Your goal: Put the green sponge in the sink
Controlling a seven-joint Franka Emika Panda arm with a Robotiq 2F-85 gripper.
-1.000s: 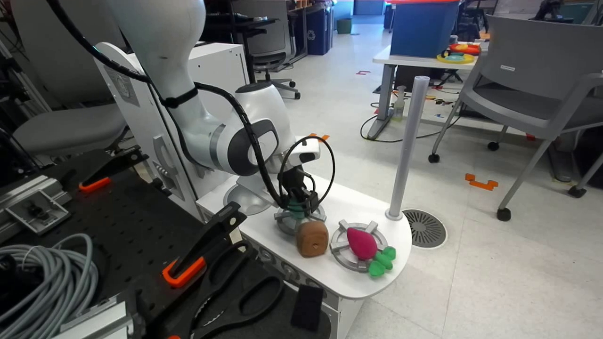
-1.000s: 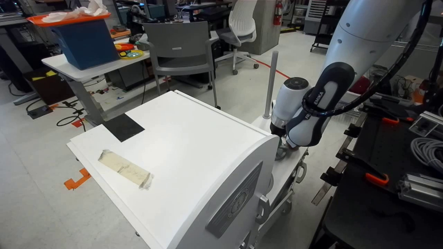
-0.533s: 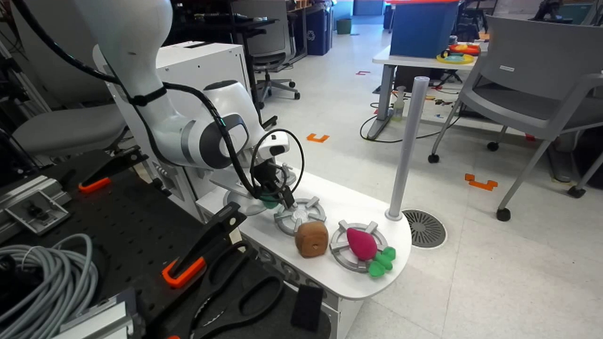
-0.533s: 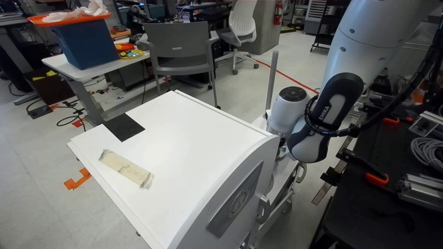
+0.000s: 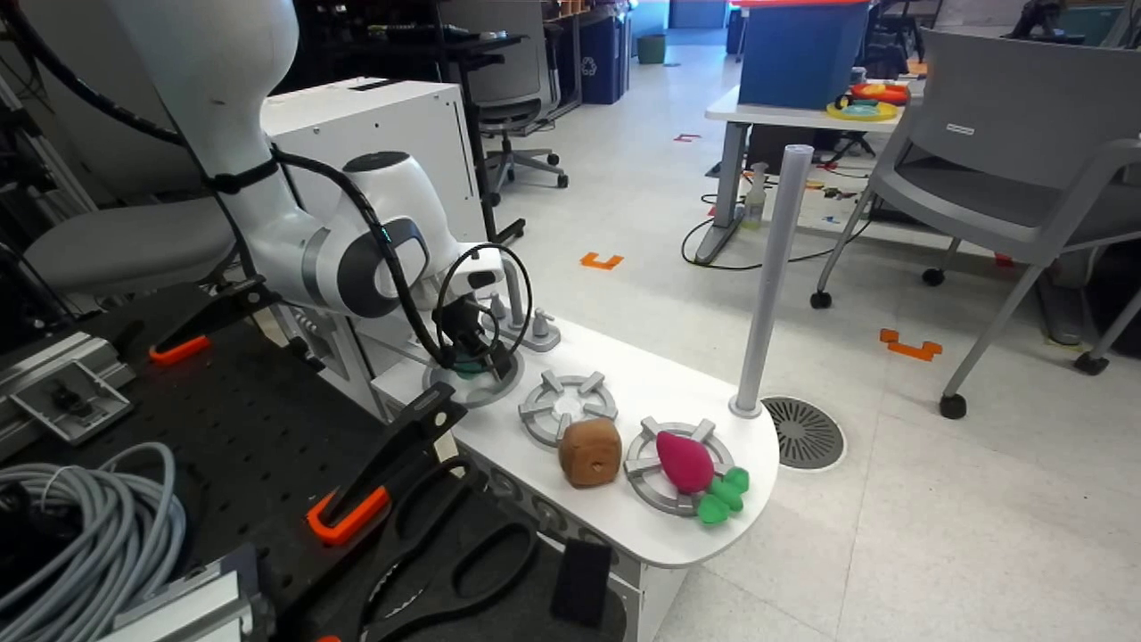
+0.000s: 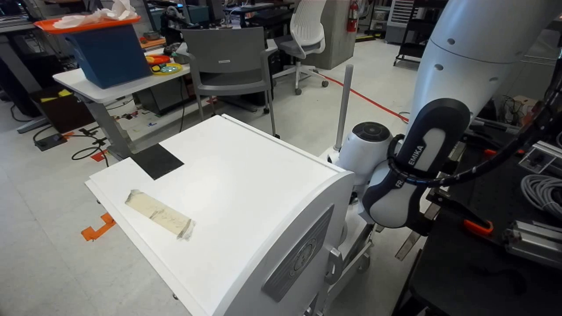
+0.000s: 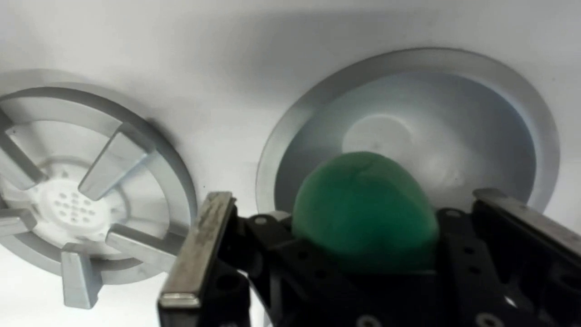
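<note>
The green sponge (image 7: 365, 213) is a rounded green lump between the fingers of my gripper (image 7: 352, 197) in the wrist view. It touches the dark finger links on both sides. In an exterior view the gripper (image 5: 486, 358) is over the sink (image 5: 488, 390), and a bit of the green sponge (image 5: 468, 365) shows under it. The sink (image 7: 481, 136) is a round grey-white basin with a pale rim, behind the sponge in the wrist view. The silver-grey faucet (image 5: 540, 332) stands at the sink's far side. In an exterior view the toy-kitchen panel hides the fingers and sponge.
A grey burner ring (image 5: 570, 406) is beside the sink, also in the wrist view (image 7: 91, 177). A brown toy food piece (image 5: 590, 453) and a pink-and-green toy (image 5: 686, 462) sit farther along. A grey post (image 5: 775, 276), the white kitchen back (image 6: 228, 184) and black clamps (image 5: 383, 464) stand nearby.
My gripper and the green sponge have moved together from over the near burner to over the sink, leftward in an exterior view. The brown and pink toys stay in place.
</note>
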